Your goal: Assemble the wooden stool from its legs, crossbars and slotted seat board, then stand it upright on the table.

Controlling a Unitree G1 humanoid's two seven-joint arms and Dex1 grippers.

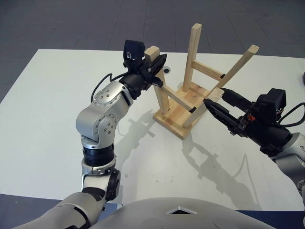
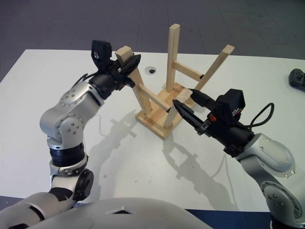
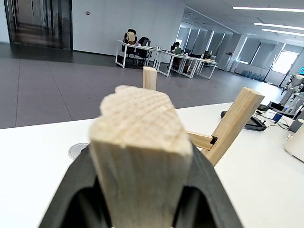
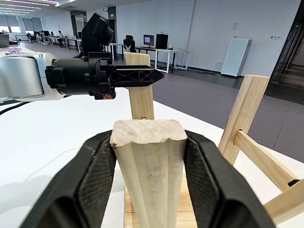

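Observation:
The wooden stool is upside down on the white table, its seat board down and its legs pointing up, joined by crossbars. My left gripper is shut on the top end of the near-left leg. On the right side of the stool, my right gripper is shut on the end of the shorter-looking near-right leg, its pads pressing both sides. The two far legs stand free.
A round grommet hole lies in the table just behind the left gripper. A black device sits at the table's far right edge. Bare tabletop stretches left of the stool and in front of it.

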